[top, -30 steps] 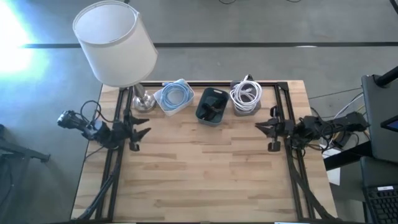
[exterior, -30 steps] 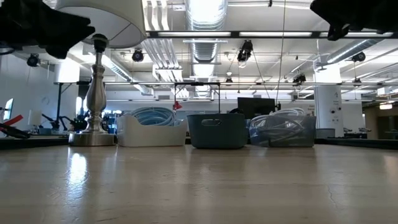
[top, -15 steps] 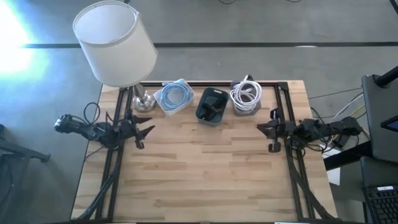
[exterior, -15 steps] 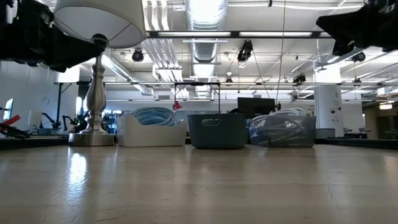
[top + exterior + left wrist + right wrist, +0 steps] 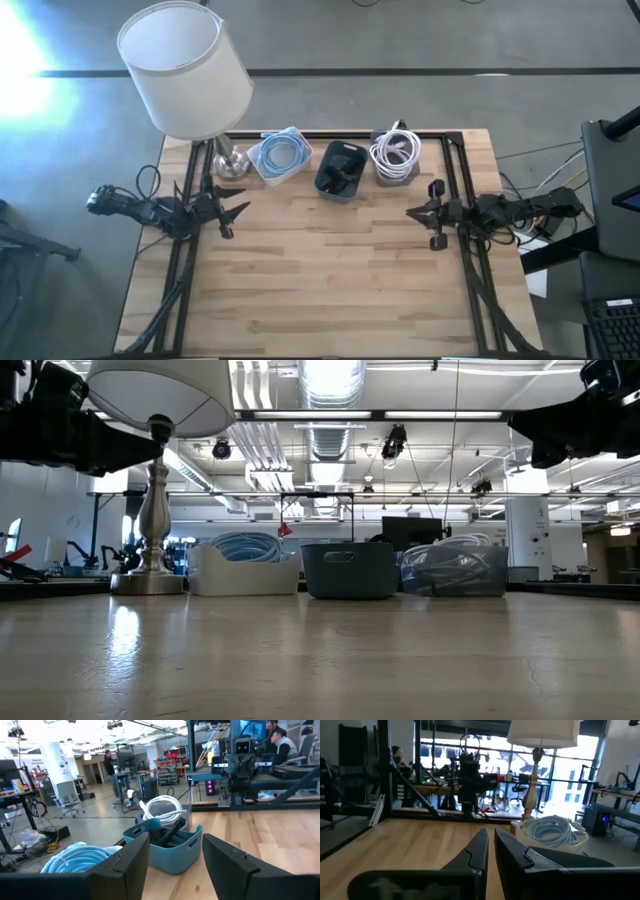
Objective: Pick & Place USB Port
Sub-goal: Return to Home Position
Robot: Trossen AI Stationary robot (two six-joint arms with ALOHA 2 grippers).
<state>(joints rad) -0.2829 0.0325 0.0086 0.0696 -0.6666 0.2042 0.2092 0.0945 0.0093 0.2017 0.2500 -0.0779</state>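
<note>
Step in hand: the sorting is looking finished, since no cable is lying loose on the desk; judging from that, the arms' return to their rest pose is what is in hand.
Left hand: the left hand is hovering over the left edge of the desk, near the lamp base, with its fingers partly open and nothing between them.
Right hand: the right hand is hovering over the right edge of the desk, pointing inward, with its fingers nearly touching and gripping nothing.
Bins: 3 bins are standing in a row along the far edge of the desk, well apart from both hands.
Blue cables: the blue cables are lying coiled in the white bin, just beside the lamp.
Dark cable: a dark cable is lying in the dark teal bin in the middle.
White cables: the white cables are lying coiled in the clear bin on the right, not in the dark one.
Next move: each arm is likely needing only to fold back over its own side and settle, keeping clear of the lamp and the bins; no further grasp seems called for.
</note>
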